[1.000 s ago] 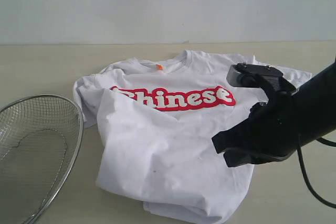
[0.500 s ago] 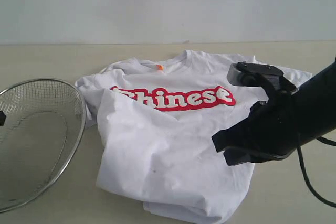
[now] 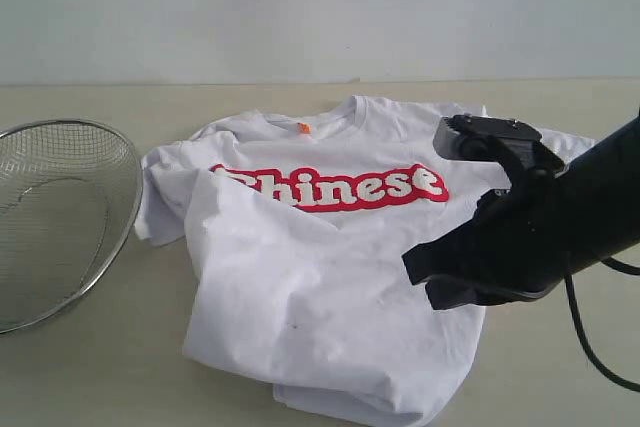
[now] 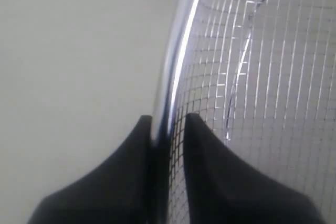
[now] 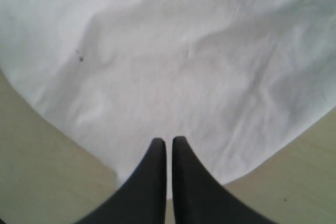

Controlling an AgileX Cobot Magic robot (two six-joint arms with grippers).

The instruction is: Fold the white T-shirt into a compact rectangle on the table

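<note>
**Beige table, white wall: basket drawn clear of the shirt**

Pale wood-look table (image 3: 100, 377) runs back to a plain white wall (image 3: 320, 7), and both look the same as a second ago. What has changed for you is the wire basket (image 3: 60, 217). A second ago its rim overlapped the shirt's sleeve. Now it sits just clear of that sleeve, almost touching it, and more of the sleeve shows.

Your left gripper (image 4: 168, 119) is pinching the basket's shiny rim (image 4: 178, 51). One finger is outside the rim over bare table, and the other is inside against the mesh.

Your right gripper (image 5: 169, 140) has hardly moved. Its fingers are pressed together with nothing between them. The shirt (image 3: 320, 277) lies on the table directly beneath and ahead of those fingertips. They hover clear of the cloth. Beyond the gripper, the red lettering (image 3: 330, 187) faces up and an orange tag (image 3: 303, 128) sits at the collar. A plain white flap is folded over the body below the lettering.
</note>
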